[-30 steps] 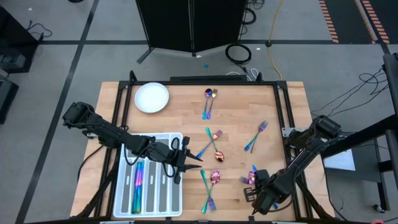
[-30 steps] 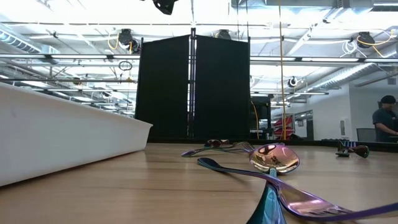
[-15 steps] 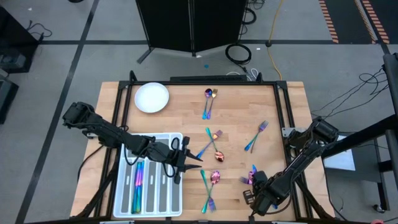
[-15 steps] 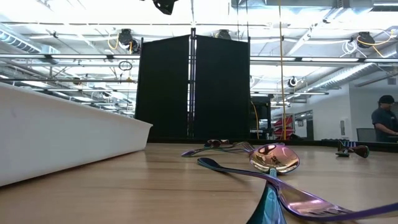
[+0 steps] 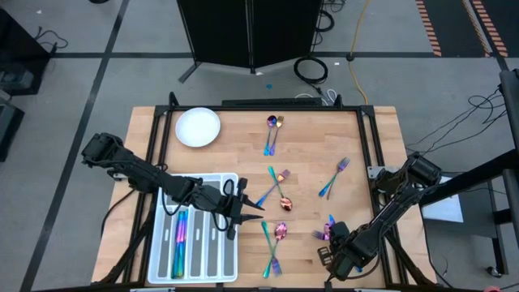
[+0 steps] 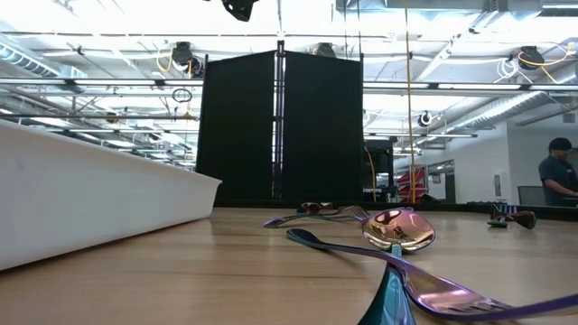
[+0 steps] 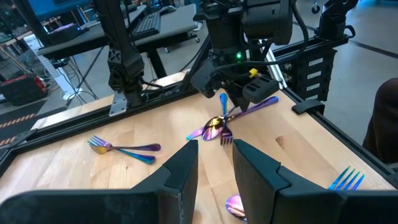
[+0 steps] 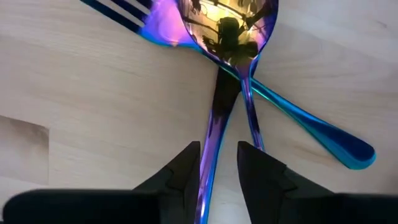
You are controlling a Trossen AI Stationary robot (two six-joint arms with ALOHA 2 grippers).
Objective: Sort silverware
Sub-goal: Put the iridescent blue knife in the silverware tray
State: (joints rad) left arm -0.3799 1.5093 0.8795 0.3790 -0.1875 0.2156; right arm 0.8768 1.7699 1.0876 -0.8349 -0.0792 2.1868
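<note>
straddling a knife, right pincer [image 8: 217, 163] at the tabletop's [image 5: 235, 154] five o'clock corner, fingers slightly apart, knife between them, not clamped; blue fork [image 8: 311, 127] crossed beneath the spoon. left pincer [image 5: 253, 208] near the tabletop's centre beside the tray [image 5: 203, 264], fingers narrowly apart, empty. remaining silverware [image 5: 273, 130] scattered from twelve to six o'clock; some pieces [image 5: 180, 235] in the tray.

My silverware [image 8: 230, 37] was glossy, mirror-smooth iridescent metal; the table [image 5: 243, 162] was matt pale wood, the tray [image 5: 199, 243] opaque plastic, the plate [image 5: 198, 127] smooth white.
</note>
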